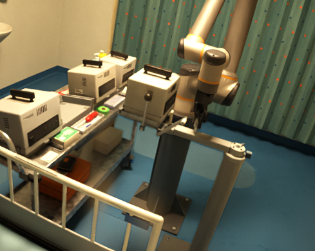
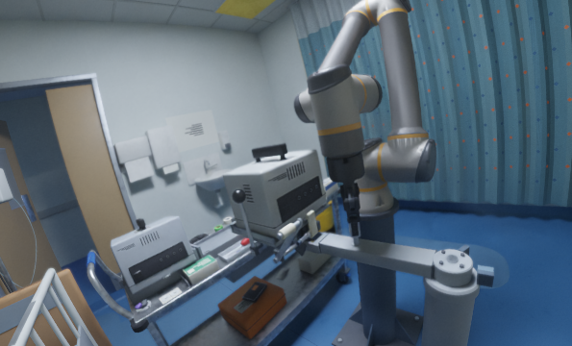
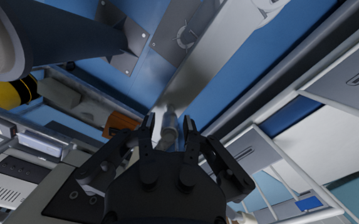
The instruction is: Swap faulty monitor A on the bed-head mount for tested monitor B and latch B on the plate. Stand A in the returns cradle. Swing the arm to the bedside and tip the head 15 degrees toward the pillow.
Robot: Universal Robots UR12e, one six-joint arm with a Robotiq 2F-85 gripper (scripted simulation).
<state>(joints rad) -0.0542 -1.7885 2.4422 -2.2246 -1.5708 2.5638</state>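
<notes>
The mount's plate is hidden under the monitor that sits on it, a white box with a black carry handle. A black-knobbed lever stands at its front. The grey swing arm runs from the plate to a post with a round pivot cap. My gripper points down over the arm's near end. It is open and holds nothing. A small grey handle lies between its fingers in the wrist camera. Another monitor sits at the trolley's near end.
A trolley carries two more monitors, a green tape roll, a screwdriver and a green box. An orange case lies on its lower shelf. The bed rail crosses the foreground. A curtain hangs behind.
</notes>
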